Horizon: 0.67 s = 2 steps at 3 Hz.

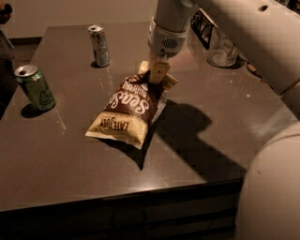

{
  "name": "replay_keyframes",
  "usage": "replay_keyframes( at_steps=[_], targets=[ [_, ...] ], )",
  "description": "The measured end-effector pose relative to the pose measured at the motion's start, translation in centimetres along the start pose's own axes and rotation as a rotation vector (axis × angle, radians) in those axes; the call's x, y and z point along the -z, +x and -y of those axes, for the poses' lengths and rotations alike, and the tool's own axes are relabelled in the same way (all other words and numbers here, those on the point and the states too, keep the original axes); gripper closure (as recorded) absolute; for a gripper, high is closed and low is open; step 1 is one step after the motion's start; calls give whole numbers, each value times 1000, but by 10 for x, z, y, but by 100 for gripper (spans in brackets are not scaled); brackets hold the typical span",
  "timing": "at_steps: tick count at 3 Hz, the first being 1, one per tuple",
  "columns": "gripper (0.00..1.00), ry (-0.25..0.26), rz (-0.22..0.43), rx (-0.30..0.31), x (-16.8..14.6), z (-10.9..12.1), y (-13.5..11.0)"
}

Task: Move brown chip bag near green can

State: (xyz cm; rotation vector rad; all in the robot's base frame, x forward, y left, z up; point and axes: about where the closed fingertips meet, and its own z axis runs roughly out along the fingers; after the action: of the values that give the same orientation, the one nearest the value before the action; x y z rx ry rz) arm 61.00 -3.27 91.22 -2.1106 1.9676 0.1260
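Note:
The brown chip bag (129, 110), dark brown with white "Sea Salt" lettering and cream ends, hangs tilted in the middle of the dark table, its lower cream end near the surface. My gripper (157, 75) is shut on the bag's upper end and holds it up. The green can (35, 87), with a silver top and a pale emblem, stands upright near the table's left edge, well to the left of the bag.
A slim silver-grey can (99, 45) stands at the back left. A clear glass container (220, 49) stands at the back right behind my arm. The table's front edge (117, 197) runs below the bag. A person's hand (4, 9) shows at the top left.

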Motion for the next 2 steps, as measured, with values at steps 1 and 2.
replay_keyframes(
  at_steps=[1, 2],
  targets=[
    [100, -1, 68, -92, 5, 27, -17],
    [100, 20, 133, -191, 14, 51, -35]
  ],
)
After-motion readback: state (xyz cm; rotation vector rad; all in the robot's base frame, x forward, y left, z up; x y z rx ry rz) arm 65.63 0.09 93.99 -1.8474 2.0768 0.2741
